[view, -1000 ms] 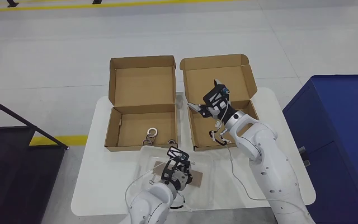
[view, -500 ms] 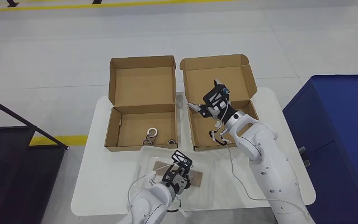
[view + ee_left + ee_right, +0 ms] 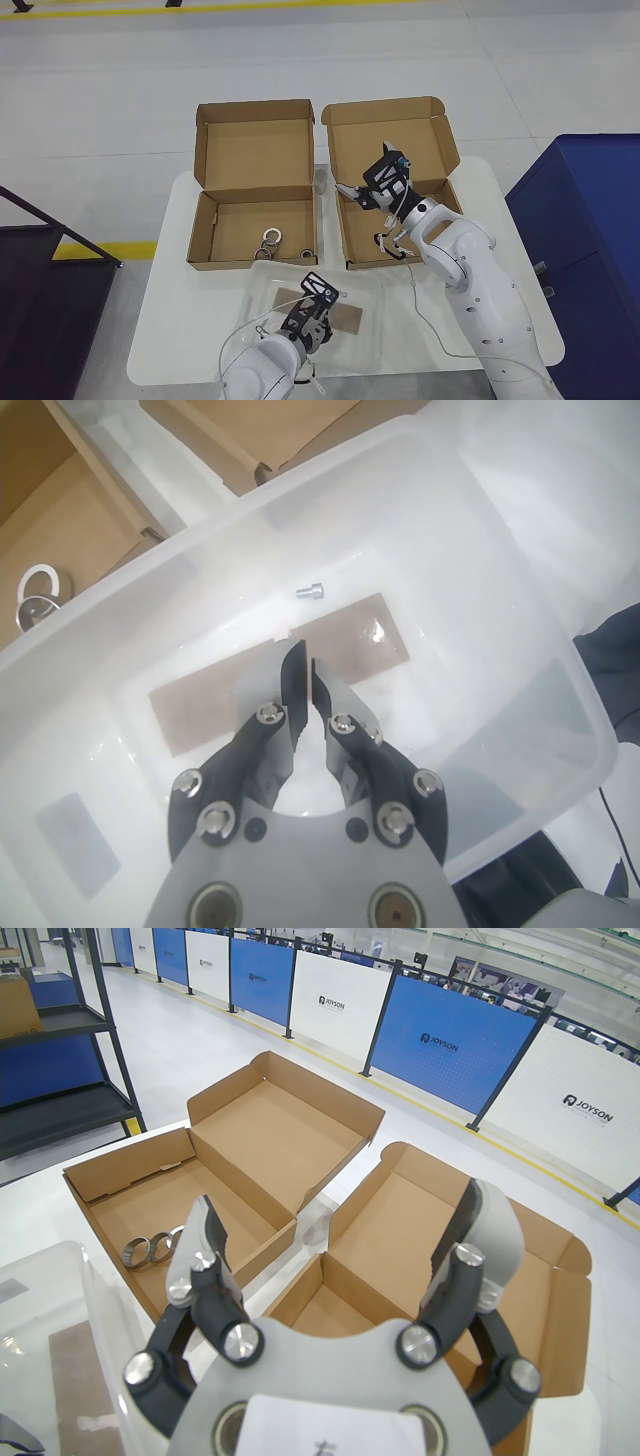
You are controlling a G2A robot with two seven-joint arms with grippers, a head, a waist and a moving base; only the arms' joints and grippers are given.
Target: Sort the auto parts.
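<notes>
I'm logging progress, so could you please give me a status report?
Left gripper shut, in bin, short of bolt. Right gripper open over right box. Rings in left box. Nothing blocking.

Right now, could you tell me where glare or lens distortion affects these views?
Left wrist view: light washes out the floor of the clear bin, with glints near the screw ahead of the shut left pincer. Right wrist view: the wide lens bows the edges of the box holding the rings, which are evenly lit, without glare. Top view: flat, even light on the table.
</notes>
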